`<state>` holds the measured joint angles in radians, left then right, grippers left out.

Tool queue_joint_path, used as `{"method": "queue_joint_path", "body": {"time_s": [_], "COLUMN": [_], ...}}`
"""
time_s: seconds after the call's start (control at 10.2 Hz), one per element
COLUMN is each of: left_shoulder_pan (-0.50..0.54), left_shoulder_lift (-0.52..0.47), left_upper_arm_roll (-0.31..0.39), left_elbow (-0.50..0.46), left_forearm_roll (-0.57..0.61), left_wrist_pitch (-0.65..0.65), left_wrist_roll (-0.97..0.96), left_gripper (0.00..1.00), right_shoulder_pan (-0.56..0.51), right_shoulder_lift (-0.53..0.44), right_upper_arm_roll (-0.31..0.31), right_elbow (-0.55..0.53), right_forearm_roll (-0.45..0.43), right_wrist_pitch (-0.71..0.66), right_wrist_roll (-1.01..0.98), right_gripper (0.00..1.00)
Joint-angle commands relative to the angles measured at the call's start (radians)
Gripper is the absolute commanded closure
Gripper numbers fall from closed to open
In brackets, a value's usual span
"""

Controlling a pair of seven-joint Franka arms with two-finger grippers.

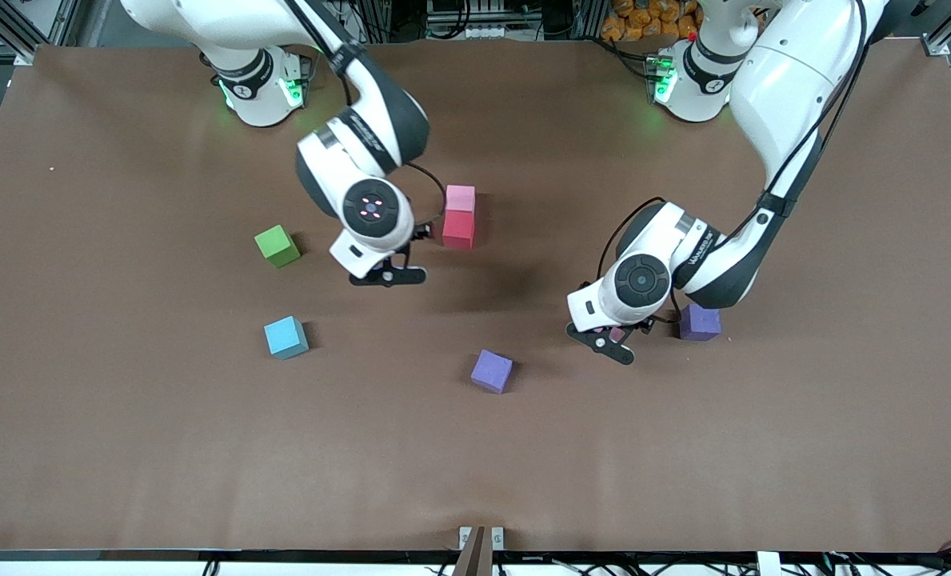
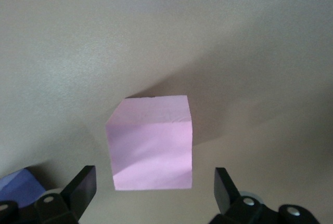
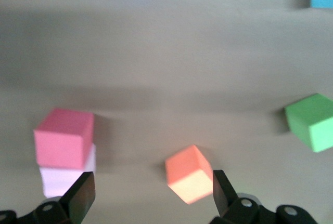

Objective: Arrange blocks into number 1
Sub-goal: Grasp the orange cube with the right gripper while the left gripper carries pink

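Observation:
A pink block (image 1: 460, 198) touches a red block (image 1: 458, 229) mid-table, the red one nearer the front camera. My right gripper (image 1: 387, 276) hangs open beside them; its wrist view shows an orange block (image 3: 189, 181) just ahead of one finger (image 3: 225, 193), with the red block (image 3: 63, 143) and pink block (image 3: 65, 180) off to the side. My left gripper (image 1: 613, 342) is open low over a second pink block (image 2: 152, 143), which lies just ahead of its open fingers (image 2: 83, 187). A purple block (image 1: 492, 370) lies loose, and a darker purple block (image 1: 700, 322) sits beside the left wrist.
A green cube (image 1: 277, 245) and a light blue cube (image 1: 285, 337) sit toward the right arm's end of the brown table (image 1: 123, 448). The right arm hides the orange block in the front view.

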<state>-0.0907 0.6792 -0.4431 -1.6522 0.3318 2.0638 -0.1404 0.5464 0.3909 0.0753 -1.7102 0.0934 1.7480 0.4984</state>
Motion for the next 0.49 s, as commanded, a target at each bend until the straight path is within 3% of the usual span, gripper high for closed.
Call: {"method": "queue_joint_path", "body": {"time_s": [0.0,0.2,0.39], "left_shoulder_pan": [0.006,0.003,0.003], "left_shoulder_lift": [0.011,0.016,0.026], "left_upper_arm_roll": [-0.003,0.018,0.029], "left_elbow": [-0.003,-0.001,-0.001], "left_forearm_roll": [0.018,0.018,0.022], "left_wrist_pitch": [0.033,0.061,0.076], "left_wrist_roll": [0.016,0.016,0.016], "left_gripper": [0.00,0.00,0.00], "right_shoulder_pan": [-0.019,-0.008,0.030], "right_shoulder_lift": [-0.194,-0.224,-0.231], "right_upper_arm_roll": [0.011,0.014,0.024], "right_elbow": [-0.250,-0.377,-0.535], "right_forearm_roll": [-0.017,-0.014,-0.009], "right_wrist_pitch": [0.033,0.098,0.280], "right_wrist_roll": [-0.107,-0.210,-0.268], "right_gripper": [0.00,0.00,0.00]}}
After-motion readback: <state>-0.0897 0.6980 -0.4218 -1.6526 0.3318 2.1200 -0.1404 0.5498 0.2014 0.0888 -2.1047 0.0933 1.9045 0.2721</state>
